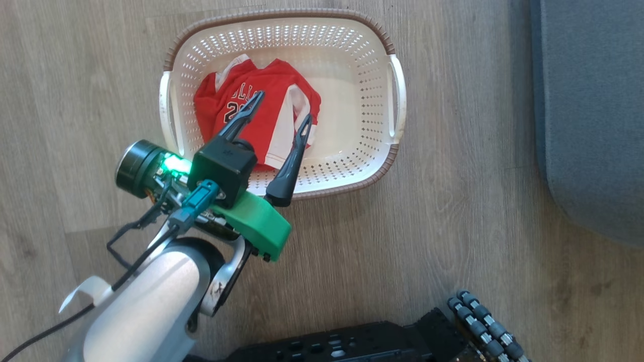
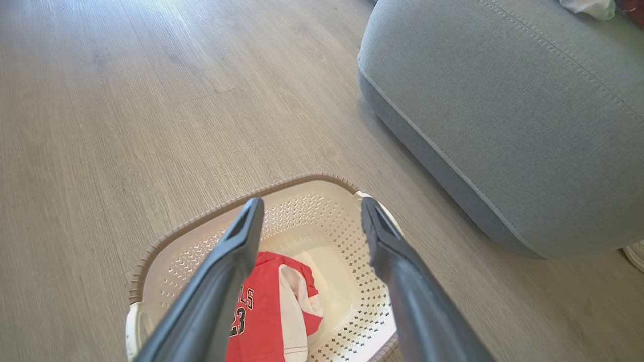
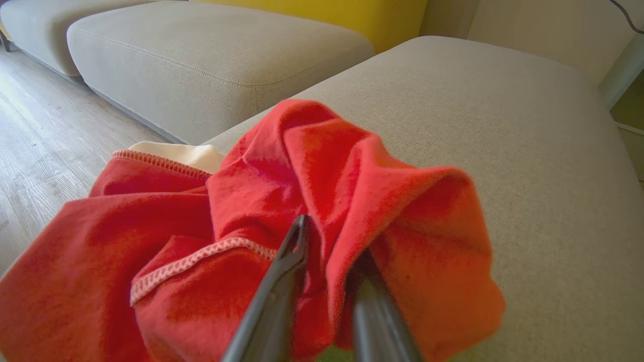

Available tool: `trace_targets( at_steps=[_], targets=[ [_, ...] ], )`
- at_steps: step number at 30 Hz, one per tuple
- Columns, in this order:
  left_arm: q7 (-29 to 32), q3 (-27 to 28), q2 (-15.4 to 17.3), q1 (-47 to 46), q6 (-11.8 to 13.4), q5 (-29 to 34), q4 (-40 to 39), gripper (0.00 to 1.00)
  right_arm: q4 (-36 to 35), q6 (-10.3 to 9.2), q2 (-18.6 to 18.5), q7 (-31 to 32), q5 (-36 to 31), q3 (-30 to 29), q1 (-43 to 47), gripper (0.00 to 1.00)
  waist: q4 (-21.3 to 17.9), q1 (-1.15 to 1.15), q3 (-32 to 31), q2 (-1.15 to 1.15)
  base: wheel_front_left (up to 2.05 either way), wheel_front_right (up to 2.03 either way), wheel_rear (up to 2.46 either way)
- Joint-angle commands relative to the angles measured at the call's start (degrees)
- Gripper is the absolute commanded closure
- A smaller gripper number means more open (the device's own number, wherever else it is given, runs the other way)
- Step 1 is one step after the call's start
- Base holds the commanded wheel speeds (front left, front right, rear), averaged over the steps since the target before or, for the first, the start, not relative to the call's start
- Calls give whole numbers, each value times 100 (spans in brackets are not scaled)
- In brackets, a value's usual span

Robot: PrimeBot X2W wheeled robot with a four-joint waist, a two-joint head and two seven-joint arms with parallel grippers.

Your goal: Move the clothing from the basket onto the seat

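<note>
Hovering above the wood-grain floor, the robot's left gripper hangs over the near-left part of the cream perforated basket. Its two long dark fingers are spread wide and hold nothing. Beneath them a red jersey with white side panels and dark lettering lies crumpled on the basket's floor, closer to the left handle than the right. Further right, well apart from the basket across the boards, stands the grey seat, its rounded edge traced with pale stitching. In the right wrist view the right gripper is over that cushion, and a second red garment, hemmed in white stitching, is bunched around its fingers. A fold of the cloth runs down between the two fingers, which stand a little apart; whether they pinch it cannot be told. The heap sits on the seat near its edge, with a cream panel showing at its left. Beyond it lies another pale cushion.
</note>
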Motion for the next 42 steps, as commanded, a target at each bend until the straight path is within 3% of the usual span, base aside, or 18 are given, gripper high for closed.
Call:
trace_targets(
  at_steps=[1,10,18,26,30,37,42],
  targets=[
    [3,163,88,27,28,45,-223,0,-145,40,-84,-53,-193,0,17,0,-23,0,-11,0,0,0,0],
    [-304,292,-122,-96,54,-175,143,0,-346,40,419,-85,-698,591,96,0,-157,0,-393,0,0,0,0],
    [-702,398,-308,8,-6,-514,726,0,-1059,40,779,-115,-248,1600,812,0,-88,0,-1020,0,0,0,0],
    [-1183,511,-520,258,-61,-879,1354,0,-3067,40,1070,-88,850,2788,2728,0,220,0,-1862,0,0,0,0],
    [-1481,569,-632,309,-109,-1007,1664,0,-4334,40,1276,-5,1052,2824,3880,0,484,0,-2257,0,0,0,0],
    [-1932,816,-640,426,-113,-1197,2151,0,-6148,40,1992,215,713,3106,5492,0,868,0,-2757,0,0,0,0],
    [-2223,978,-550,533,-110,-1251,2467,0,-6788,40,2311,208,268,3530,6204,0,1094,0,-3070,0,0,0,0]
  ],
)
